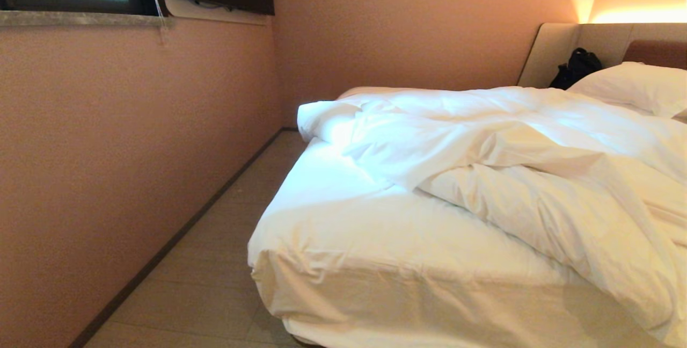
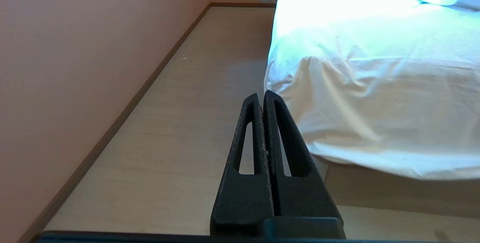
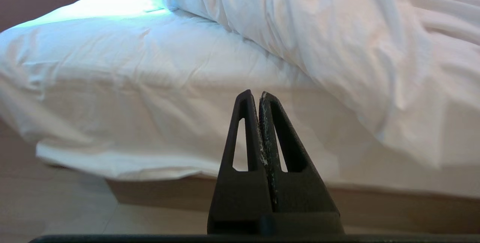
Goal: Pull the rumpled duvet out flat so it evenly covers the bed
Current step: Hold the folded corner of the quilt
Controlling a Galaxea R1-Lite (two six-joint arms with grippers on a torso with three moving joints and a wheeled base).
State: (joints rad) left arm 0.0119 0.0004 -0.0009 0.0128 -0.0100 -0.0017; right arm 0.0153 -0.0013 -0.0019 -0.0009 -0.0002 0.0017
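Both idle: left gripper [image 2: 261, 96] and right gripper [image 3: 254, 96] have their fingers pressed together, nothing held, low near the foot of the bed [image 1: 343, 294], out of the head view. The duvet [image 1: 510, 176] is bunched toward the headboard [image 1: 558, 52] and your right, leaving the fitted sheet [image 1: 333, 214] bare at the near-left corner. Open up before you reach. Pinch the duvet's folded edge, not the sheet. Pull toward the bare corner, low and slow.

Left gripper [image 2: 262, 96], right gripper [image 3: 255, 96] closed.
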